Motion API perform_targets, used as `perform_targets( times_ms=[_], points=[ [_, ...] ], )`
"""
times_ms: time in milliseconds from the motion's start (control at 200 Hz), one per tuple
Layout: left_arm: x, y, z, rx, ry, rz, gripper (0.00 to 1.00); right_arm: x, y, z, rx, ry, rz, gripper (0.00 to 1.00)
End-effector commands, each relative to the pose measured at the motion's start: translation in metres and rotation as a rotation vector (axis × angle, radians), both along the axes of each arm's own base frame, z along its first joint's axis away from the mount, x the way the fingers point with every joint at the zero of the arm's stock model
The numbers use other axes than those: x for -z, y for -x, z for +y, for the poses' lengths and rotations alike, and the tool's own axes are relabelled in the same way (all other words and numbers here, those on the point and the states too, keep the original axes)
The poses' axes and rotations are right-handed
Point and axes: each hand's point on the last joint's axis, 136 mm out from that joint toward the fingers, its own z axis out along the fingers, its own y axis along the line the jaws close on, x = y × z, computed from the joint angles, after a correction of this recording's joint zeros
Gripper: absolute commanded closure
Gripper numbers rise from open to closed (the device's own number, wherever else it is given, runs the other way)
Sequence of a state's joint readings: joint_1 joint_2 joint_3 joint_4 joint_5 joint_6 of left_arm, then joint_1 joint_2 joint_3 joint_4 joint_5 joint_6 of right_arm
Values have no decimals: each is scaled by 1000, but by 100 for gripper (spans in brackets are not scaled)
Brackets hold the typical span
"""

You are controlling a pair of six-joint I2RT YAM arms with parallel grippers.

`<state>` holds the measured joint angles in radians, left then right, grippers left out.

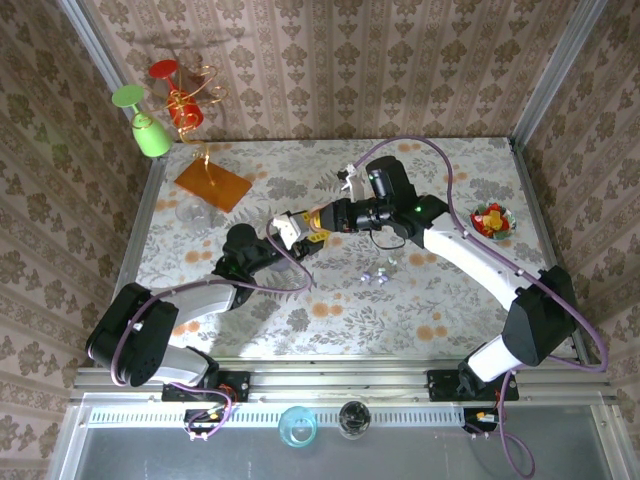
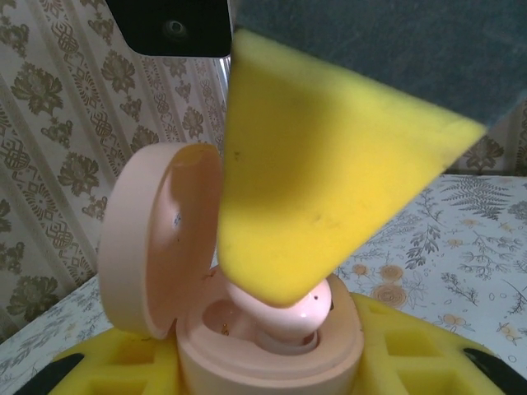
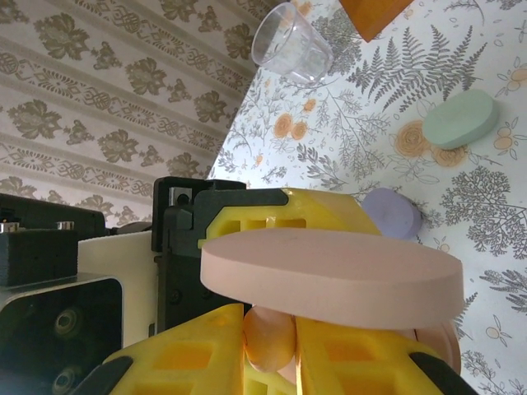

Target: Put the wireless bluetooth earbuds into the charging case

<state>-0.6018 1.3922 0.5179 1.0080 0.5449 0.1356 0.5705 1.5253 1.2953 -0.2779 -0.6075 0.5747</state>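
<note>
At the middle of the table (image 1: 420, 320), the left gripper (image 2: 272, 370) was clamped on the open pink charging case (image 2: 152, 247); the right gripper (image 3: 268, 346) pinched a pink earbud (image 2: 290, 319), seated in the case's well.

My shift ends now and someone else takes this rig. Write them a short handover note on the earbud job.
Left hand: shut on the open pink case, lid up.
Right hand: shut on a pink earbud, held at the case's socket, not yet released.
On the table: closed green case, purple case, loose buds.
Done: case open, bud at its socket.
Left: seat and release this bud, then the others.
</note>
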Motion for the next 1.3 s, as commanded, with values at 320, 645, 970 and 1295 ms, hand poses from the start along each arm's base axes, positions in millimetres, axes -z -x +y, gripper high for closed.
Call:
perform_targets(
  times_ms=[320,645,970,1295],
  points=[
    [-23,4,2,4,48,-57,77,4,3,-10,42,63,24,67],
    [-14,2,11,0,45,-21,77,-19,12,-21,37,32,-88,48],
    [0,15,15,43,-10,-72,76,-61,16,-21,7,-3,-203,55],
    [-5,31,13,98,-10,-98,75,-45,-9,1,-55,62,-106,58]
  ],
)
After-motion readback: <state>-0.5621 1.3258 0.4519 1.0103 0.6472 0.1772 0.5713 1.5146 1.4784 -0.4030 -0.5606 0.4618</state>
